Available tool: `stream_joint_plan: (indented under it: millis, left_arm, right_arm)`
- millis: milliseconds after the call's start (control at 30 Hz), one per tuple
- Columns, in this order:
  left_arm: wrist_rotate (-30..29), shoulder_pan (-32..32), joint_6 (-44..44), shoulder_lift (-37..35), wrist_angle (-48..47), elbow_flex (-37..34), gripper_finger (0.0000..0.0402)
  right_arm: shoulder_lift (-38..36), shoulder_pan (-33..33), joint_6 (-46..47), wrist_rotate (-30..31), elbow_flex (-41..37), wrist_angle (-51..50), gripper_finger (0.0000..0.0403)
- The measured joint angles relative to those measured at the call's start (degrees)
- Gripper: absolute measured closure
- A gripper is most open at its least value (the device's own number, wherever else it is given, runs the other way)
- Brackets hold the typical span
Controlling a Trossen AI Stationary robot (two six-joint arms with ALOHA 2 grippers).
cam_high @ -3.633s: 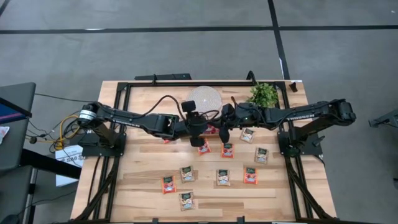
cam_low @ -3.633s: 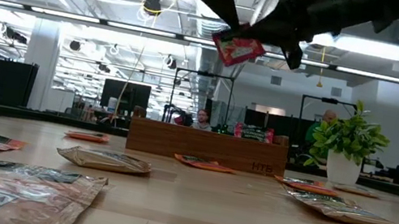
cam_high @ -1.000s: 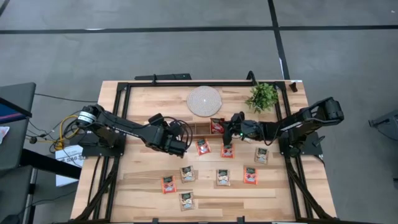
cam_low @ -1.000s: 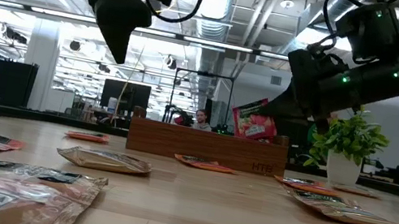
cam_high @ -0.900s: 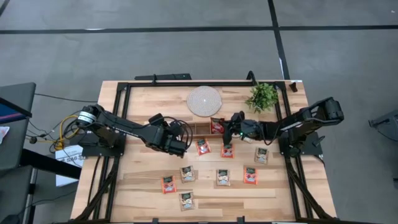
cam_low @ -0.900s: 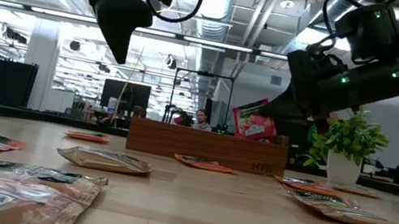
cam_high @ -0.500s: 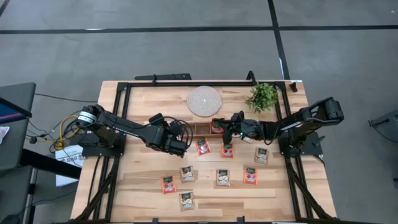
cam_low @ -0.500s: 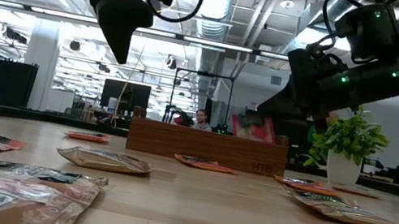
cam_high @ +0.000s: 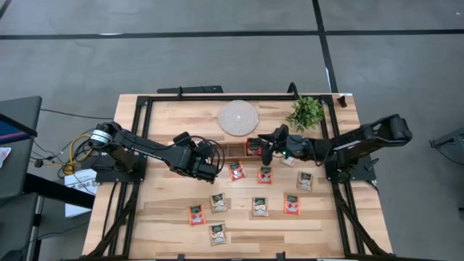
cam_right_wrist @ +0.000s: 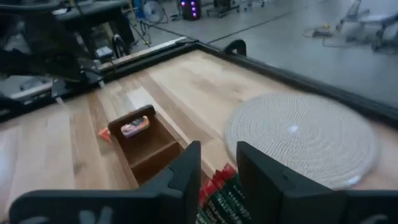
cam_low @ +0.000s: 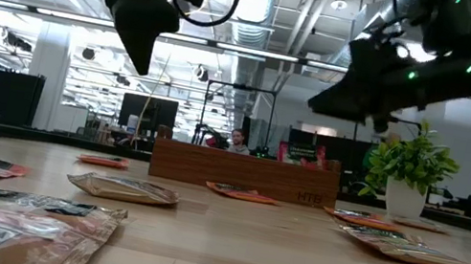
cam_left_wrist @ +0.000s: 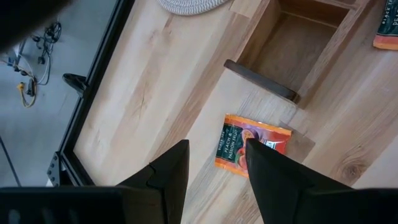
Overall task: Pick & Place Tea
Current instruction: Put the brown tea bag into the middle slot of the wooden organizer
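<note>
Tea sachets [cam_high: 259, 206]: small flat foil packets, red-orange or tan with a dark green band; several lie scattered on the wooden surface [cam_high: 167, 210], and red ones stand upright in the right compartment of the wooden tray [cam_low: 245, 172].
Handling, our judgement: very light, thin and pliable, probably slick; a flat-lying one offers little height, so we would pinch it at one edge or short side and lift gently so it does not slide or crumple.
Nearest loose sachet [cam_left_wrist: 252, 147]: red-orange, flat on the surface just beside the tray's end wall, seen between the left gripper's fingers.
Left gripper [cam_high: 215, 170]: hangs above the surface, left of the tray, pointed down; fingers spread, nothing in them.
Right gripper [cam_high: 266, 150]: arm stretched low across from the right, tip over the tray's right compartment; fingers parted and empty, red sachets [cam_right_wrist: 219, 190] just beneath them.
</note>
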Motion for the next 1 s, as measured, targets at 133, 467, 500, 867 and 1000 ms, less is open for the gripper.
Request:
stream_joint_plan:
  millis: [133,467,500,867,1000]
  left_arm:
    - [0.0,0.0,0.0,0.0,-0.9,0.0,0.025]
    - [0.9,0.0,-0.3,0.0,1.9,-4.0,0.025]
    - [1.7,0.0,-0.3,0.0,2.8,-4.9,0.025]
    - [5.6,0.0,-1.6,-2.6,6.1,-12.8,0.025]
    - [5.6,0.0,-1.6,-4.6,7.3,-13.5,0.025]
  right_arm:
    - [-8.3,0.6,-3.1,0.0,0.0,-9.3,0.0311]
    - [-29.6,8.9,3.6,-1.2,0.0,-44.3,0.0312]
    - [-31.2,10.0,6.1,-1.4,0.0,-47.9,0.0312]
    - [-38.3,20.2,29.2,-22.6,0.0,-76.3,0.0312]
    - [-38.3,22.0,33.2,-25.5,0.0,-83.9,0.0312]
